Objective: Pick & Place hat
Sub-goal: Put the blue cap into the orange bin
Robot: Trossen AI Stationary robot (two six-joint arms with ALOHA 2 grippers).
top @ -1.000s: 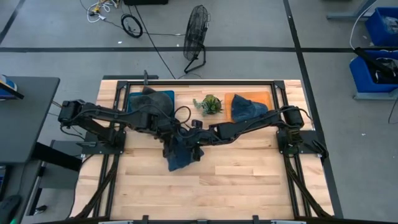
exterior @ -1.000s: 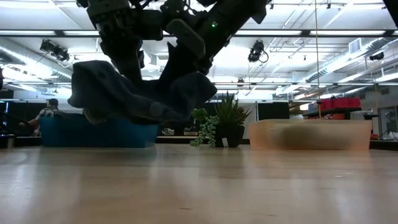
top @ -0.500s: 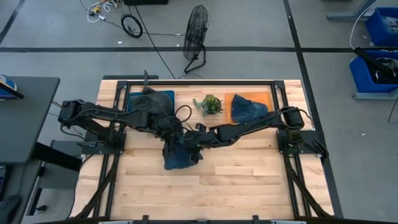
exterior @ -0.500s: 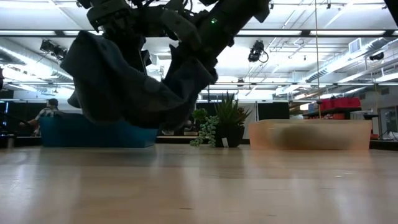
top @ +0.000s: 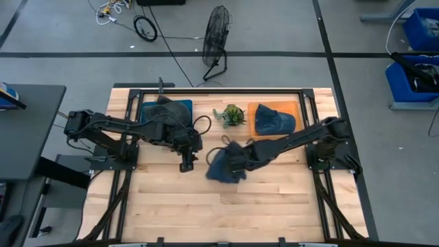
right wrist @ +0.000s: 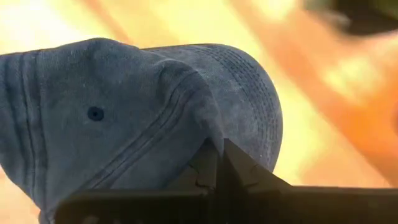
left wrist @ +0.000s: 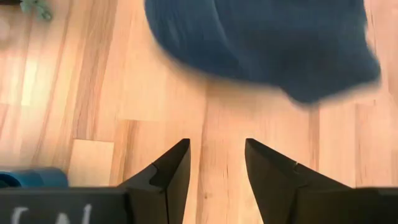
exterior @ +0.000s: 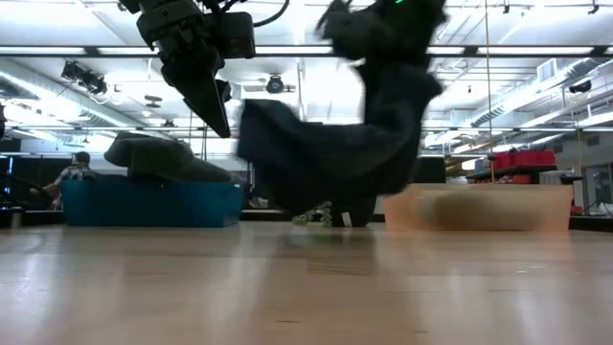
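A dark blue denim hat (top: 223, 169) hangs over the table's middle, clear of the wood, with my right gripper (top: 232, 159) shut on it. In the low view the hat (exterior: 335, 153) droops below that gripper. In the right wrist view its seamed crown (right wrist: 124, 118) fills the left part of the picture. My left gripper (top: 186, 163) stands open and empty just left of the hat, fingers pointing down (exterior: 209, 101); in its wrist view the hat (left wrist: 267, 43) lies beyond its open fingers (left wrist: 217, 162). My right gripper pinches a raised fold of the hat's crown cloth (right wrist: 208, 144) between its two shut fingers, coming from the table's right side. The hat hangs slack below the fingers, lifted clear of the table.
A blue bin (top: 180, 110) at the far left holds a dark hat (top: 162, 108). An orange bin (top: 288, 107) at the far right holds another blue hat (top: 273, 123). A small potted plant (top: 232, 114) stands between the bins. Bare wood lies toward the near edge.
My left gripper has opened and let go of the hat, staying near where it was. My right gripper has shut on the hat and carried it toward the table's right edge. The hat, held between both grippers before, now hangs from the right one alone.
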